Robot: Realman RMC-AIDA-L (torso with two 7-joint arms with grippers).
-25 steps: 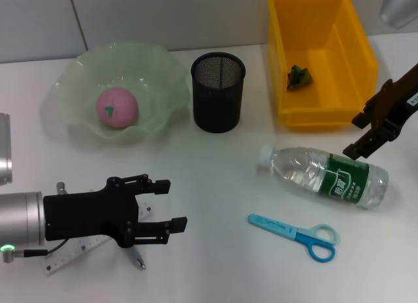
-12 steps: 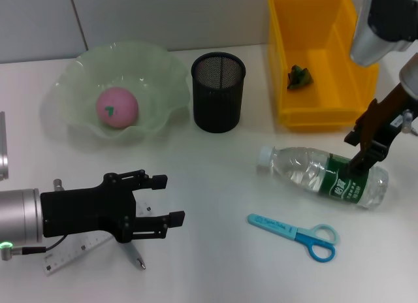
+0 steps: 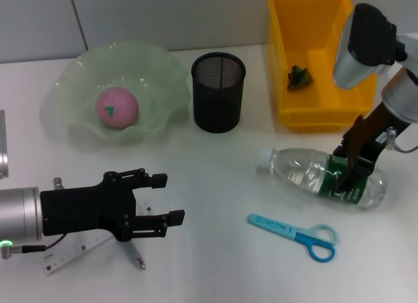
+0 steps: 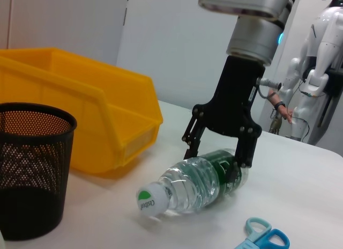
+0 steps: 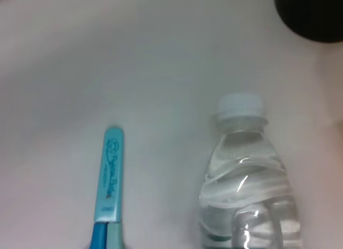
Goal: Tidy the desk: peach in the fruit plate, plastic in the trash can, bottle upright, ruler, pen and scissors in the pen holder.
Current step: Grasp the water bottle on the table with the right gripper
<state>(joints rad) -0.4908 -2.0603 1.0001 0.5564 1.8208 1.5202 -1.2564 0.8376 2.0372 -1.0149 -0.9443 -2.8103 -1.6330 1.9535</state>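
Your right gripper (image 3: 346, 171) is down over the green-labelled part of the bottle (image 3: 313, 175), jaws apart and straddling the body; the left wrist view shows one finger on each side of it. The bottle lies on its side on the desk (image 3: 215, 179) at about 3 o'clock from centre, white cap pointing toward 9 o'clock. The scissors (image 3: 297, 234) lie flat just beside it at 5 o'clock, blue handles toward 3.

Your left gripper (image 3: 157, 205) hangs low at 8 o'clock, jaws apart, above the ruler (image 3: 72, 254) and the pen (image 3: 134, 256), both partly hidden beneath it.

The peach (image 3: 117, 108) sits in the green fruit plate (image 3: 157, 68) at 10 o'clock. The black mesh pen holder (image 3: 217, 92) stands upright at 12. The yellow trash can (image 3: 339, 55) at 2 o'clock holds a small crumpled green piece (image 3: 299, 76).
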